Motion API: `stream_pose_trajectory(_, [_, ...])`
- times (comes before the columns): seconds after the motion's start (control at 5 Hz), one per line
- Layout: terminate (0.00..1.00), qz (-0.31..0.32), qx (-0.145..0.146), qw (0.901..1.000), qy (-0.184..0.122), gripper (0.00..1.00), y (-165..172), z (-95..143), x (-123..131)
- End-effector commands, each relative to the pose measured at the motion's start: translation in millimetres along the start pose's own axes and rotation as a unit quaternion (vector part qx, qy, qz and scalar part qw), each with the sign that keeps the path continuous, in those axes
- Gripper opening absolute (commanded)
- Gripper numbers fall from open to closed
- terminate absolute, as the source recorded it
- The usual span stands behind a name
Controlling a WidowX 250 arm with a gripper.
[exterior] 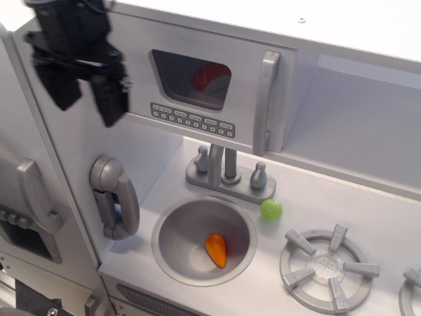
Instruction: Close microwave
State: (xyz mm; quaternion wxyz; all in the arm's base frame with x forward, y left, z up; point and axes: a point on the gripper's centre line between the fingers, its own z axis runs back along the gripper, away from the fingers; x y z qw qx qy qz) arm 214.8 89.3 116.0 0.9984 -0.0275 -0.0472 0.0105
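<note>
The microwave (197, 82) is the pale grey box built into the toy kitchen at top centre. Its door lies flush with the cabinet front, with a dark window (191, 79), a button row (193, 119) below it and a tall grey handle (265, 102) at its right. A red object (210, 78) shows behind the window. My black gripper (87, 99) hangs at the upper left, clear of the door, with its two fingers apart and nothing between them.
A grey wall phone (115, 196) hangs at left. Below the microwave stand a faucet (227, 172) and a round sink (204, 240) holding an orange carrot (216, 249). A green ball (271, 209) and a stove burner (325, 266) sit on the counter at right.
</note>
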Motion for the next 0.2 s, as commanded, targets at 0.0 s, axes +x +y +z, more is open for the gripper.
stream_pose_trajectory(0.0, [1.0,-0.001,0.006,0.9999,-0.016,1.0,4.8,17.2,0.3])
